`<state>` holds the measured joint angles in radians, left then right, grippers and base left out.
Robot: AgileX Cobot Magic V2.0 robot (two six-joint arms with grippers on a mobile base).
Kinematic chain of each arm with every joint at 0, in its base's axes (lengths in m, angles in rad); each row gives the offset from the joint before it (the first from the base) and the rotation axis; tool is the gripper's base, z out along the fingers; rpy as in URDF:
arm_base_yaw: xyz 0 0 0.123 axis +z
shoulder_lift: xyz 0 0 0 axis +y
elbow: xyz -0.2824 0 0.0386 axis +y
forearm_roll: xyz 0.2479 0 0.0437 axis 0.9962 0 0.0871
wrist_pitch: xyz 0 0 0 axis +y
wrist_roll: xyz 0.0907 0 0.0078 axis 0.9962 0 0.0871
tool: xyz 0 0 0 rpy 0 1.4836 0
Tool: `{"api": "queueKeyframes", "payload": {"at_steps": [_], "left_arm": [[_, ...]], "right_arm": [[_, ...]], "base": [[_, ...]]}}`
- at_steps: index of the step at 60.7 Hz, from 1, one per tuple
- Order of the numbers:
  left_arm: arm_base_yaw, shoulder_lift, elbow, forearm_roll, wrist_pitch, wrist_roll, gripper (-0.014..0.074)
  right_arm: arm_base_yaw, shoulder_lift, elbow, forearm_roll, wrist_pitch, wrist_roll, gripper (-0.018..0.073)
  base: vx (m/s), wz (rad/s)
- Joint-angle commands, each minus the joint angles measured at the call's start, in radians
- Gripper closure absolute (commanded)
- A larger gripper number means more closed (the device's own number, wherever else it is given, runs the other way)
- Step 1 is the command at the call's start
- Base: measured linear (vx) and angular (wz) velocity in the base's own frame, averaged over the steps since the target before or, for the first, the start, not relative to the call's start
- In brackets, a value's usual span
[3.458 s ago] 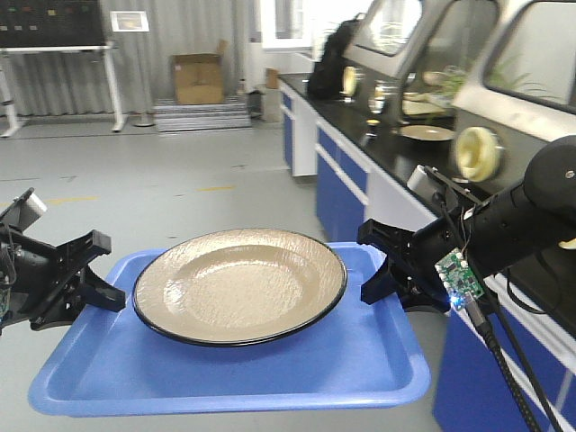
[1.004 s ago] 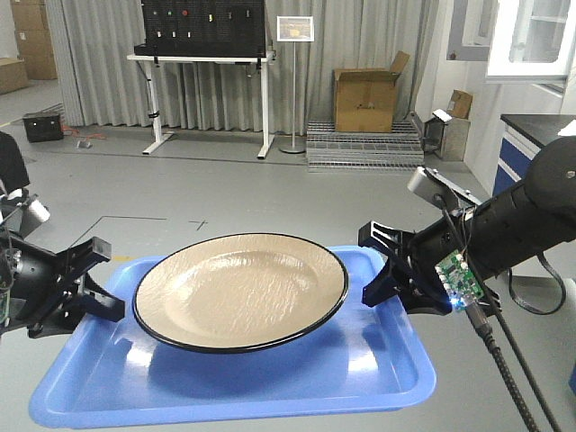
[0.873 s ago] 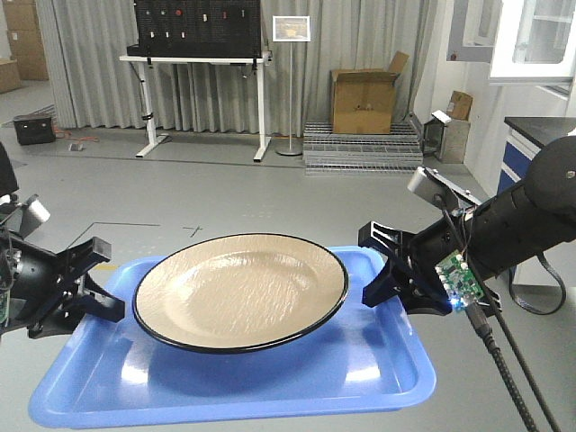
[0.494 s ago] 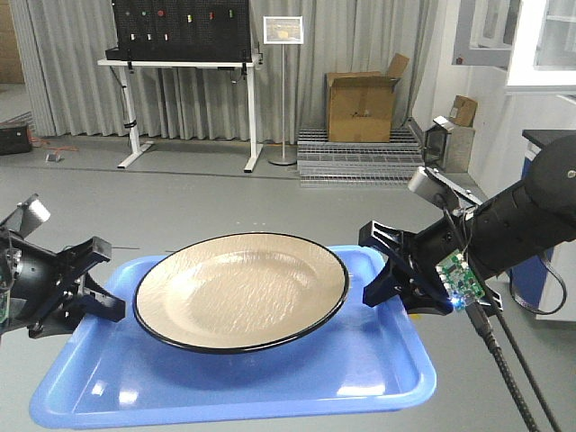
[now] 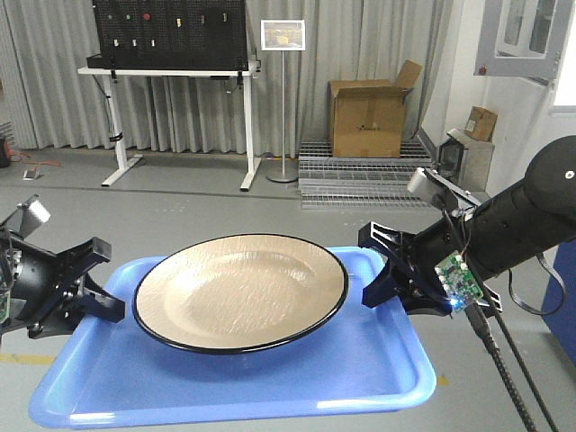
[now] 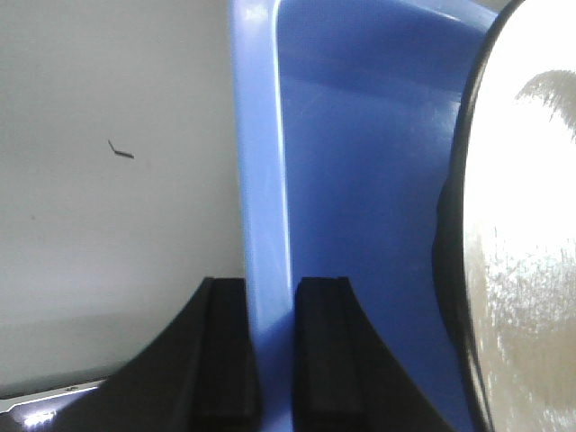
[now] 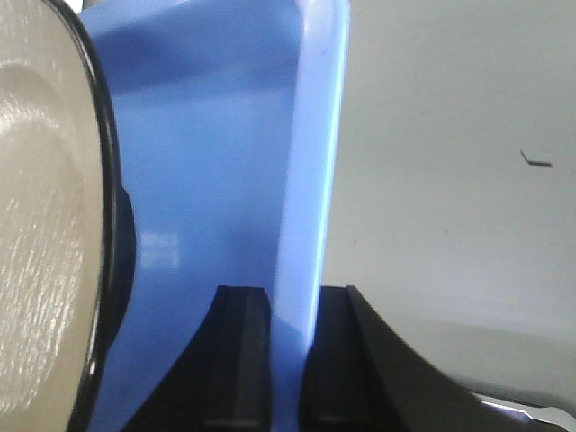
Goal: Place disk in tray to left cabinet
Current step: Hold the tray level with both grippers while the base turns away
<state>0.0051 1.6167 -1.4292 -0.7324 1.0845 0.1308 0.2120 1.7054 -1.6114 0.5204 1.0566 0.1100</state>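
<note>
The tan disk with a thin black rim lies in the blue tray, which is held in the air above the floor. My left gripper is shut on the tray's left rim. My right gripper is shut on the right rim. In the left wrist view the gripper has one black finger on each side of the rim, with the disk to the right. The right wrist view shows the same grip, with the disk to the left. The left cabinet is out of view.
Ahead across the grey floor stand a black pegboard on a white table frame, a sign on a pole, an open cardboard box on metal grates, and grey curtains behind. A blue cabinet edge is at far right.
The background has swung: the lab bench and blue cabinets at right have mostly passed out of view, and the pegboard, sign and box now face me. Tray, disk and both grips are unchanged.
</note>
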Motion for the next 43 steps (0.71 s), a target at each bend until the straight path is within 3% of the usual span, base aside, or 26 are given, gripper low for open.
{"api": "queueKeyframes", "payload": {"at_steps": [1,43], "left_arm": [[-0.023,-0.049,-0.036,-0.165,0.014,-0.002,0.0596],[-0.023,-0.049,-0.036,-0.166,0.014,-0.002,0.0596]], "right_arm": [[0.019,-0.052,-0.039,0.142,-0.043,-0.014,0.0563],[0.019,-0.052,-0.039,0.142,-0.036,-0.014,0.0563]], "base": [[0.73,-0.04],[0.70,-0.03]]}}
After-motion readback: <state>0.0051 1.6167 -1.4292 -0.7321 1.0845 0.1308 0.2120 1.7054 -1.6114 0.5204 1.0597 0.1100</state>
